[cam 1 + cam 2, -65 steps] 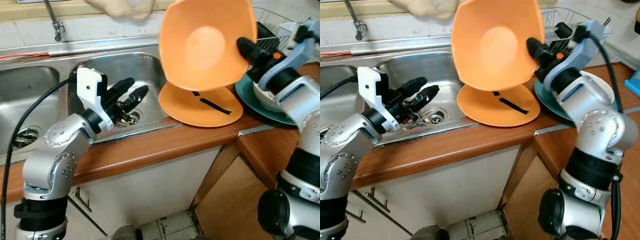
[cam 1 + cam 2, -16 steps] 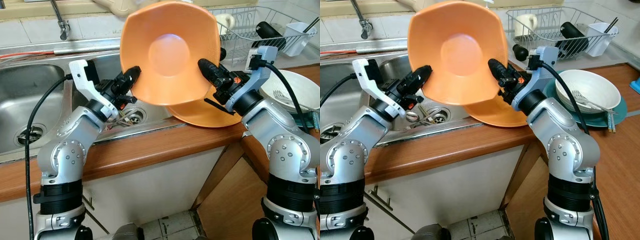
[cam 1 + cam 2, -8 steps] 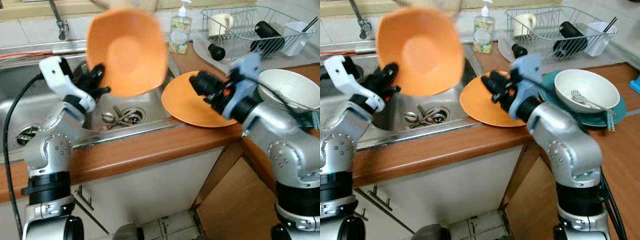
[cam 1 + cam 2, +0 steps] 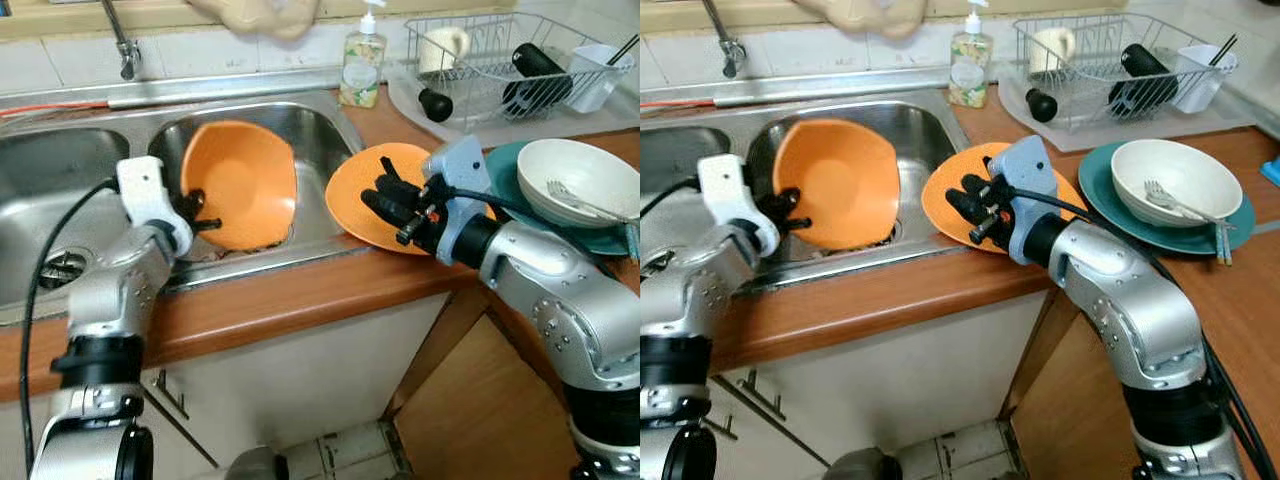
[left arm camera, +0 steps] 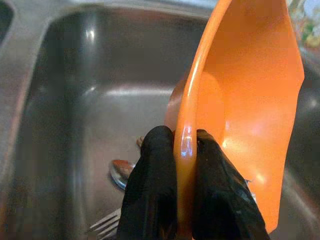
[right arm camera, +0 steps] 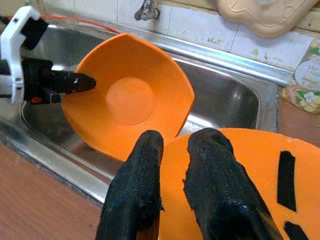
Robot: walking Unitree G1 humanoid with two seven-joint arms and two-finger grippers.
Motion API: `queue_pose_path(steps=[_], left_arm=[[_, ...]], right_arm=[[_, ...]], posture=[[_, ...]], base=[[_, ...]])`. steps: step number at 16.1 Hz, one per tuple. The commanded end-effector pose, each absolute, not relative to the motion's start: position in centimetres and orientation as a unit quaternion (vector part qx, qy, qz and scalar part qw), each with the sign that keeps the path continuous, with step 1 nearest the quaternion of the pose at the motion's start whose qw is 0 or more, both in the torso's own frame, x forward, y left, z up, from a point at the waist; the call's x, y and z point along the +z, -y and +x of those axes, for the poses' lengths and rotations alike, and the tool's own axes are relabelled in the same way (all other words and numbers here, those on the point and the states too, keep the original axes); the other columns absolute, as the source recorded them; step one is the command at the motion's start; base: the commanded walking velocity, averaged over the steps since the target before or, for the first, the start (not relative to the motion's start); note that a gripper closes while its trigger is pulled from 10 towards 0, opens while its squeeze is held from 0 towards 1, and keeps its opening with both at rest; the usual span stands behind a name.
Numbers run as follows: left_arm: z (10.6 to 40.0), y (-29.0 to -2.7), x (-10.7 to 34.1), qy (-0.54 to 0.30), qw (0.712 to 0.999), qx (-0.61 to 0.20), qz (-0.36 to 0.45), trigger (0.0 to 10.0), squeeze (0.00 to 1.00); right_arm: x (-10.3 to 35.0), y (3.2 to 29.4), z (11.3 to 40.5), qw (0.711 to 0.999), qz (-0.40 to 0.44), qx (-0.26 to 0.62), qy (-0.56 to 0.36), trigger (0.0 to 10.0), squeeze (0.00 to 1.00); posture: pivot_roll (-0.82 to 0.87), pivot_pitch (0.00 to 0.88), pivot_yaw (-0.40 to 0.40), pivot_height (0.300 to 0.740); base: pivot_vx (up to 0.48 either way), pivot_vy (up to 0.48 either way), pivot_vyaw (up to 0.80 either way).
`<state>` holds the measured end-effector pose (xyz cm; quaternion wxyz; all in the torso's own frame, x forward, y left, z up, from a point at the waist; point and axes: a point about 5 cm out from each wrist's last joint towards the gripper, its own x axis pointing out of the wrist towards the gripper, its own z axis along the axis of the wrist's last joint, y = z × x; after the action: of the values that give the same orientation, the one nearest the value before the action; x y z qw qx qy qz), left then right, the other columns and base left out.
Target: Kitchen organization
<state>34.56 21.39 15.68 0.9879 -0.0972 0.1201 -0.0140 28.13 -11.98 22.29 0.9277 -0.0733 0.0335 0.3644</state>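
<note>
An orange bowl (image 4: 240,185) stands on edge inside the right sink basin (image 4: 315,130), its hollow facing me. My left gripper (image 4: 200,212) is shut on the bowl's left rim; the left wrist view shows the rim pinched between both fingers (image 5: 150,190). An orange plate (image 4: 350,205) with black marks lies on the counter beside the sink. My right gripper (image 4: 378,195) hovers just above this plate, open, with nothing between its fingers (image 6: 135,195). It points toward the bowl (image 6: 125,100) without touching it.
A spoon (image 5: 120,172) and other cutlery lie on the basin floor under the bowl. To the right a white bowl (image 4: 575,175) with a fork sits on a teal plate. Behind are a dish rack (image 4: 500,50), a soap bottle (image 4: 360,70) and the tap (image 4: 120,45).
Earlier both grippers held the bowl raised. The right gripper let go and dropped over the plate; the left gripper swung the bowl left and down into the sink.
</note>
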Motion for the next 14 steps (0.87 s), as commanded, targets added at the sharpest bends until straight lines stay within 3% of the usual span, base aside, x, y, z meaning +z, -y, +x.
queue_pose_path(steps=[1, 2, 3, 7, 8, 9, 10, 14], left_arm=[[35.1, -21.1, 16.4, -0.118, 0.989, -0.019, -0.09, 1.1, 0.0], [35.2, -20.8, 15.9, -0.14, 0.986, -0.029, -0.083, 7.8, 0.0], [35.4, -20.6, 15.5, -0.159, 0.984, -0.031, -0.075, 10.0, 0.0], [35.5, -20.4, 14.7, -0.189, 0.98, -0.035, -0.058, 10.0, 0.0], [35.5, -20.4, 14.7, -0.191, 0.979, -0.036, -0.057, 10.0, 0.1], [35.5, -20.5, 14.6, -0.193, 0.979, -0.037, -0.055, 10.0, 0.78], [35.5, -20.5, 14.6, -0.193, 0.979, -0.039, -0.054, 10.0, 1.0], [35.5, -20.6, 14.7, -0.187, 0.98, -0.047, -0.046, 10.0, 1.0]], right_arm=[[22.1, 11.8, 27.7, 0.924, -0.081, 0.372, -0.038, 10.0, 0.0], [22.0, 11.9, 27.5, 0.923, -0.085, 0.374, -0.04, 10.0, 0.0], [21.8, 11.9, 27.4, 0.922, -0.088, 0.374, -0.043, 10.0, 0.0], [21.4, 11.9, 27.3, 0.922, -0.093, 0.373, -0.05, 10.0, 0.0], [21.3, 11.9, 27.3, 0.922, -0.094, 0.371, -0.053, 10.0, 0.0], [21.1, 12.0, 27.4, 0.924, -0.095, 0.366, -0.057, 10.0, 0.0], [20.9, 12.3, 27.6, 0.929, -0.094, 0.353, -0.064, 10.0, 0.0], [20.6, 13.4, 28.3, 0.946, -0.079, 0.304, -0.081, 10.0, 0.0]], posture=[[-0.02, 0.0, 0.06, 0.716], [-0.03, 0.0, 0.062, 0.716], [-0.03, 0.0, 0.065, 0.716], [-0.03, 0.0, 0.066, 0.716], [-0.03, 0.0, 0.066, 0.716], [-0.02, 0.0, 0.063, 0.716], [-0.02, 0.0, 0.063, 0.716], [-0.02, 0.0, 0.06, 0.716]], base=[[0.0, 0.0, 0.0], [0.0, 0.0, 0.0], [0.0, 0.0, 0.0], [0.0, 0.0, 0.0], [0.0, 0.0, 0.0], [0.0, 0.0, 0.0], [0.0, 0.0, 0.0], [0.0, 0.0, 0.0]])
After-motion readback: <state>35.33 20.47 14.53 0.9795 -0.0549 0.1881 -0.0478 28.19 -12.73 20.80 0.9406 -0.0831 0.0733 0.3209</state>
